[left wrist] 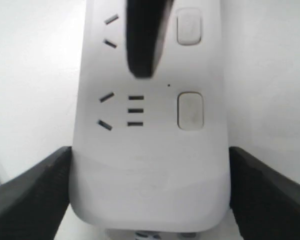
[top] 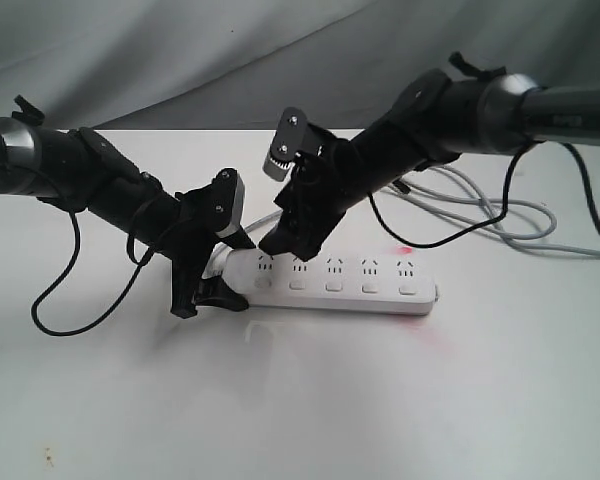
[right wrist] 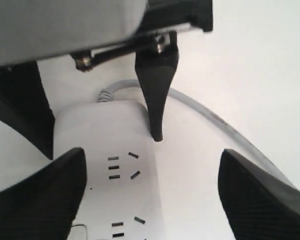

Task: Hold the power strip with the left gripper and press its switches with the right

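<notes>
one end anchored, the other arm ready to press

the power strip (top: 350, 285) lies flat on the white table (top: 380, 400), running across in front of me. its grey cord (top: 500, 215) lies in loose loops further back on the right.

the left gripper (top: 210, 280) has its jaws clamped across the strip's rounded left end, one against each long edge. i read that as an anchor, so the bar cannot skid or tip when something pushes down on it. holding at the very end also leaves all five switches (top: 333, 286) uncovered.

the right gripper (top: 280, 240) hangs over the sockets (top: 300, 265) nearest the held end, jaws spread wide with nothing between them. spread like that, one pointed finger (left wrist: 145, 40) can do the pressing alone. seen from the left wrist, it sits above the socket holes rather than over a button, so to my eye no switch is being pushed. whether the tip touches the plastic i cannot tell.

the holding part looks done. what remains, i'd judge, is a small shift toward the button row and a straight push down, gentle enough not to lever the free end up.
</notes>
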### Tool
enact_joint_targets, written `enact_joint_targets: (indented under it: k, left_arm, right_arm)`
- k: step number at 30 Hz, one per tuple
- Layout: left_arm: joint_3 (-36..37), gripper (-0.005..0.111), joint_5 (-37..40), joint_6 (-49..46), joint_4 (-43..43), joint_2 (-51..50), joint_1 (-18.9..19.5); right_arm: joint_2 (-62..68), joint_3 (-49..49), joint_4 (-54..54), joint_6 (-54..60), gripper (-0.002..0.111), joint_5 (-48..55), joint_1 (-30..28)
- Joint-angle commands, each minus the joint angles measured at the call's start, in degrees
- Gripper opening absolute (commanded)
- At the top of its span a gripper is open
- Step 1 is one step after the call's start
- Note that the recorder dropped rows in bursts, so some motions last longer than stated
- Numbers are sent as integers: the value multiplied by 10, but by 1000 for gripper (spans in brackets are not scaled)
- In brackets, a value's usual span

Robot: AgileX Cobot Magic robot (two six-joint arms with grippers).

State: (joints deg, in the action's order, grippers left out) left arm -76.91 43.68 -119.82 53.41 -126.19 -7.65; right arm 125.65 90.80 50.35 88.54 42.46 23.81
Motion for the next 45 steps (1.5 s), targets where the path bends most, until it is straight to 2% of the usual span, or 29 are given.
enact_joint_targets:
  k: [1,10,33,45]
  left_arm:
    - [-1,0,-4,-1,7,1,-3]
    - [-1,0,-4,-1,7,1,-3]
    - [-1,0,-4,-1,7,1,-3]
    - [-1,0,-4,-1,7,1,-3]
  right_arm:
    - [-21,-3,3,11,68,54,-29]
    - [-16,-49,4,29,68,33,-38]
    - [21,-50,14,35,68,17,-38]
    - [41,-50,-49,-1,68,-13,-19]
